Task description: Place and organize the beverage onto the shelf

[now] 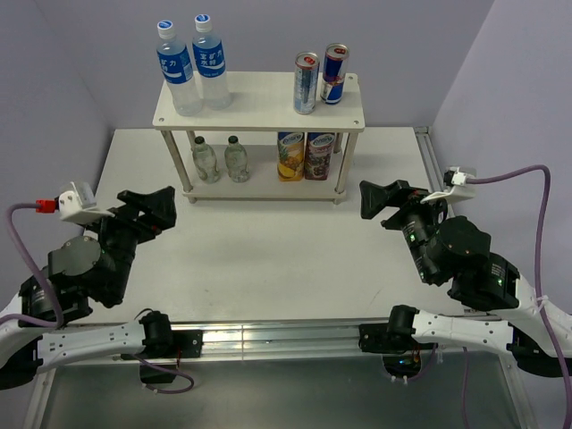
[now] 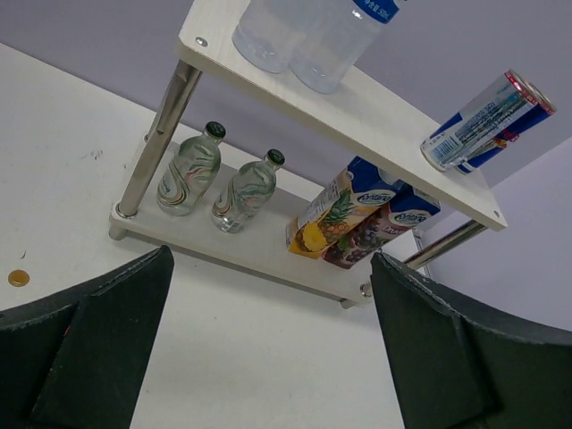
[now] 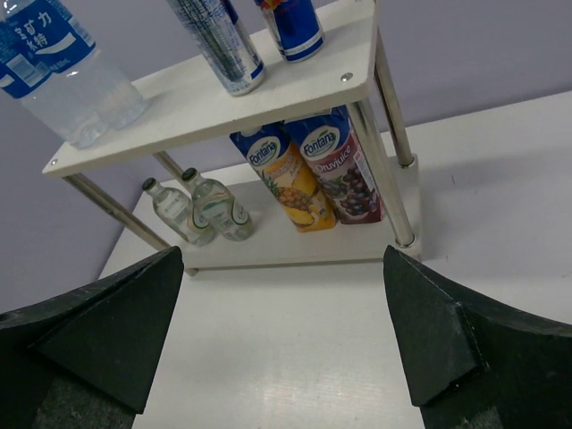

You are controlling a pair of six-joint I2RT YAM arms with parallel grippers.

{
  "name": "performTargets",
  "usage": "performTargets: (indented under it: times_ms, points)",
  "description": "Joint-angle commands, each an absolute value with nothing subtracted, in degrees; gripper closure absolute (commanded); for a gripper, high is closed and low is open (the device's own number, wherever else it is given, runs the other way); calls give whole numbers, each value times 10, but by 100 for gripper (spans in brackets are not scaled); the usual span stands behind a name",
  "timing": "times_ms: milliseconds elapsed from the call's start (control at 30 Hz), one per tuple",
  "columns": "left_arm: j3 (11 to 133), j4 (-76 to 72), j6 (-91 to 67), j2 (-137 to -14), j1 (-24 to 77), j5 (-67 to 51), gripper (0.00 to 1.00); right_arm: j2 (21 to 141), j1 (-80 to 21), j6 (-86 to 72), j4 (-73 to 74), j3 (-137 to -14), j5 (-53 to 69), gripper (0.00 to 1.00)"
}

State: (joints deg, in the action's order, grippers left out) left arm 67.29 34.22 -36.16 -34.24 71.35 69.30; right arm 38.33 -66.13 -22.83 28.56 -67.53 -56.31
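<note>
Right, my left gripper [image 1: 165, 207] hangs over the table [image 1: 268, 259] with its fingers spread wide and nothing between them. In its wrist view a small orange disc [image 2: 18, 278] lies on the table off to the gripper's left; it may be a coin, I can't tell at this size. The shelf [image 1: 259, 107] stands ahead of this gripper and a little to its right, well apart from the fingertips, at the back of the table against the wall. On the top board, at the end nearer the left gripper, two clear water bottles [image 1: 192, 67] with blue labels stand upright side by side. Under them on the lower board are two small glass bottles [image 1: 221, 159], also upright and close together. Further right on the lower board, a pineapple juice carton [image 1: 290, 156] stands touching a dark grape juice carton [image 1: 319, 155]. Above those, a silver-blue can [image 1: 306, 83] and a blue-and-red can [image 1: 335, 74] stand just beside each other on the top board. My right gripper [image 1: 365, 202] is likewise parted and empty, with the shelf ahead of it and to its left, and the cartons the closest things to it.
</note>
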Motion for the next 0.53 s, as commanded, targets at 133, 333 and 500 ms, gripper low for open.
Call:
performTargets:
  times_ms: [133,333,500]
  points:
    - [659,334,-337,-349,717,693,1,379,-665,-200,279,-684,-578,0]
    - [667,345,-341,-366,717,697,1,375,-664,-194,276,-681,-575,0]
    - [661,337,-333,-366,717,697,1,367,-665,-173,256,-667,-567,0]
